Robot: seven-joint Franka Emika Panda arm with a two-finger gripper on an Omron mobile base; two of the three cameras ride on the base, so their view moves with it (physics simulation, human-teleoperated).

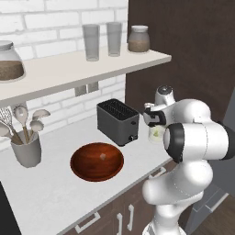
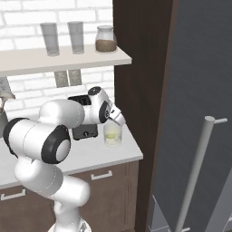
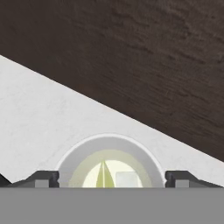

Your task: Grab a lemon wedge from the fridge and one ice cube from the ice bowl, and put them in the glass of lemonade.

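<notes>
The glass of lemonade (image 1: 156, 134) (image 2: 113, 134) stands on the white counter beside the dark cabinet wall. In the hand view I look straight down into the glass (image 3: 109, 142). A pale yellow-green lemon wedge (image 3: 103, 175) and a whitish ice cube (image 3: 127, 179) lie in the liquid. My gripper (image 3: 111, 178) (image 1: 153, 120) (image 2: 117, 118) hovers just above the rim, open, with its fingertips (image 3: 46, 178) wide apart and nothing between them. The wooden ice bowl (image 1: 97, 161) sits to the left with a cube in it. The grey fridge (image 2: 199, 113) stands on the right.
A dark toaster (image 1: 118, 121) (image 2: 84, 129) stands just left of the glass. A utensil holder (image 1: 26, 149) is at the counter's left. The shelf (image 1: 82, 69) above carries two tall grey glasses and lidded jars. A dark brown cabinet panel (image 2: 136, 68) rises right of the glass.
</notes>
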